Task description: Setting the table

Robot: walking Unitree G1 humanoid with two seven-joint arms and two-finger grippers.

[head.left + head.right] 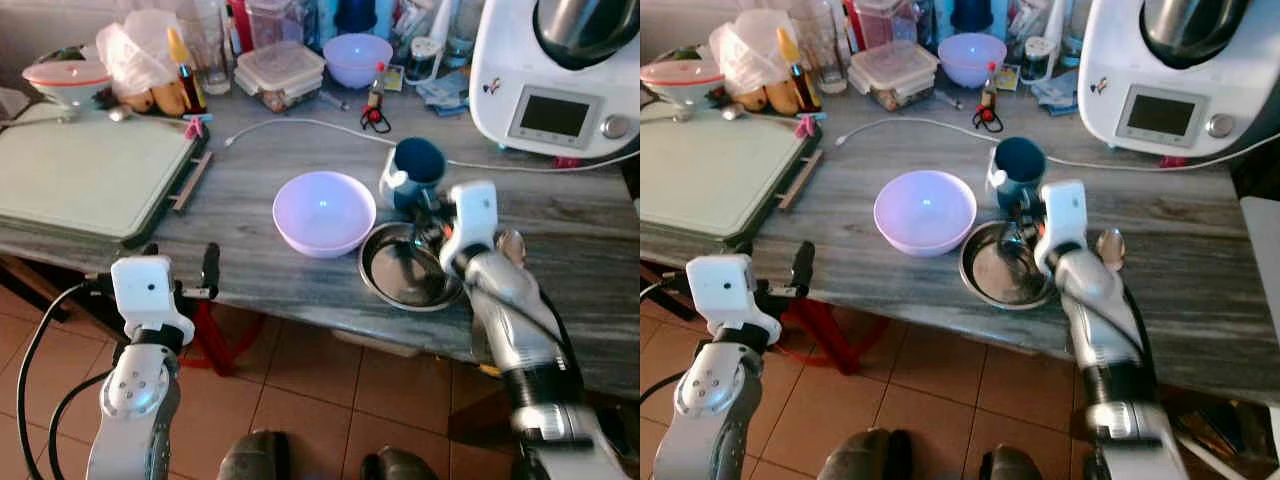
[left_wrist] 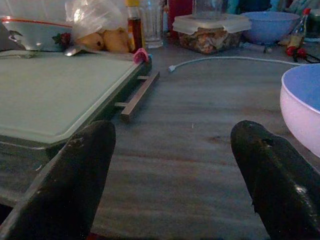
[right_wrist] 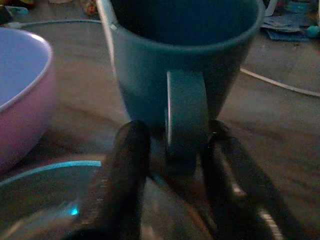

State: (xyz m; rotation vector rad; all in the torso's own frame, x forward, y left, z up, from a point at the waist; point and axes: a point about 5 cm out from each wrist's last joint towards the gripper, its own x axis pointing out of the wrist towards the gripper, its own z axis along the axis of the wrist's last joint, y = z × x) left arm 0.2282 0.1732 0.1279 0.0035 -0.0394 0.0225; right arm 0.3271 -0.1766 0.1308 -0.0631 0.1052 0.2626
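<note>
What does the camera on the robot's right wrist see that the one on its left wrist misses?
The right wrist view has the blue mug, its handle between the right gripper's black fingers, with the steel bowl below. The left wrist view has the green cutting board, the lidded food container, and the left gripper open over bare table. Both share the lilac bowl and white cable.

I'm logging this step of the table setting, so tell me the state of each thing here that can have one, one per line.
Blue mug: upright, empty as far as visible, handle between the right pincer's fingers.
Right pincer: fingers around the mug handle, over the metal bowl.
Left pincer: open, holding nothing, at the table edge.
Pink bowl: upright, empty.
Metal bowl: upright, empty.
Plastic container: lid on.
Kitchen machine: display blank.
</note>
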